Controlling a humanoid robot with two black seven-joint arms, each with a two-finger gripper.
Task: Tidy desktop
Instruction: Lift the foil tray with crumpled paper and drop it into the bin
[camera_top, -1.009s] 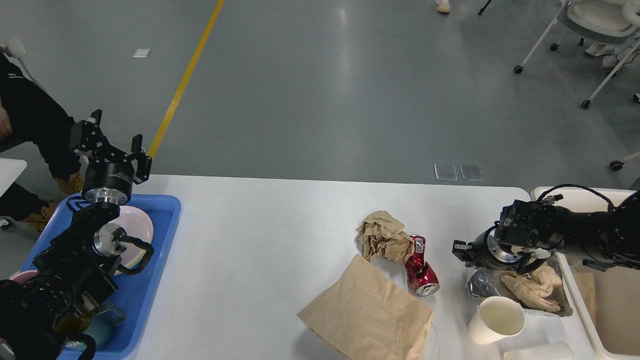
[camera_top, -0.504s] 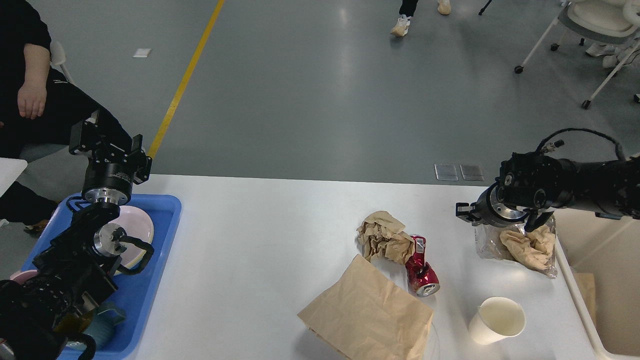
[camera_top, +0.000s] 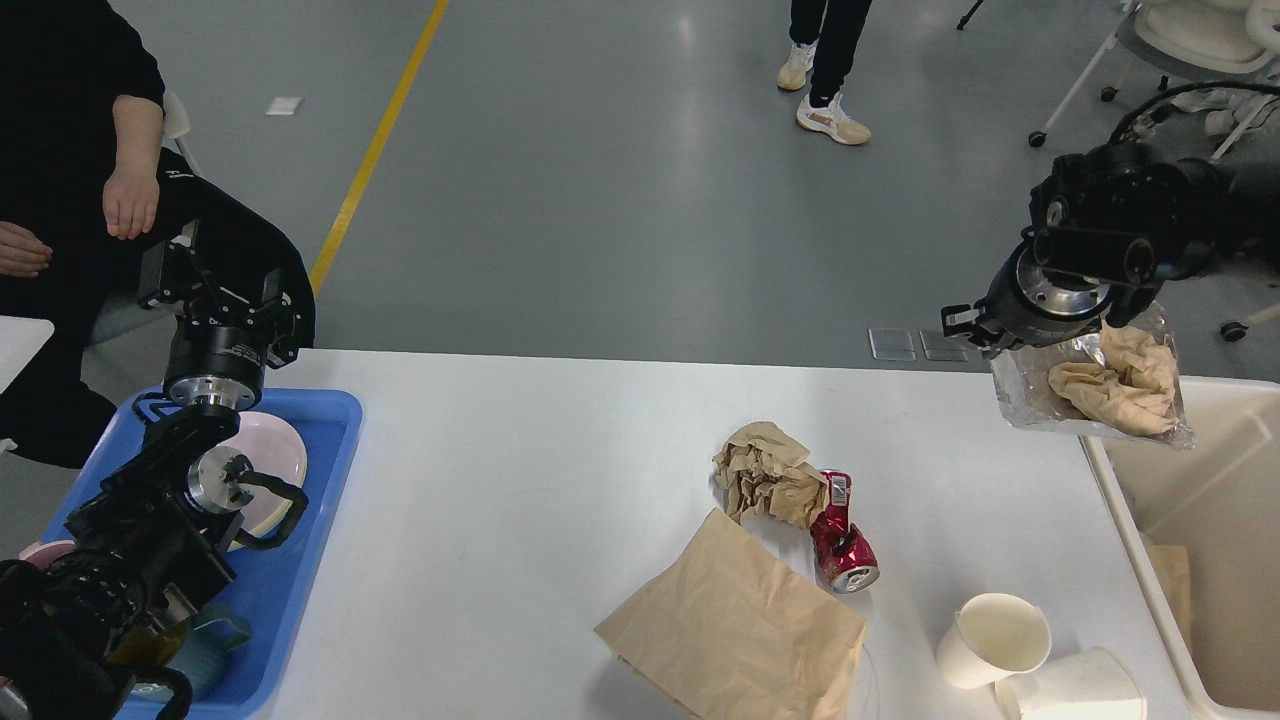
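Note:
The white desktop (camera_top: 520, 480) holds a crumpled brown paper ball (camera_top: 765, 470), a crushed red can (camera_top: 842, 535), a flat brown paper bag (camera_top: 735, 625), an upright white paper cup (camera_top: 995, 640) and a second cup (camera_top: 1075, 690) lying at the front edge. My right gripper (camera_top: 985, 338) is raised above the table's far right corner. It is shut on a clear plastic bag (camera_top: 1095, 395) with crumpled brown paper inside, which hangs beside the bin's far left corner. My left gripper (camera_top: 225, 285) is open and empty, held above the far end of the blue tray.
A cream-white bin (camera_top: 1200, 500) stands off the table's right edge with some brown paper inside. A blue tray (camera_top: 310, 560) at the left holds a pink plate (camera_top: 280, 455) and a teal cup (camera_top: 215, 640). A person sits at far left; another walks beyond the table.
My right gripper has lifted the plastic bag off the table, up and to the right toward the bin. The second cup has come back into view. The left arm has not moved.

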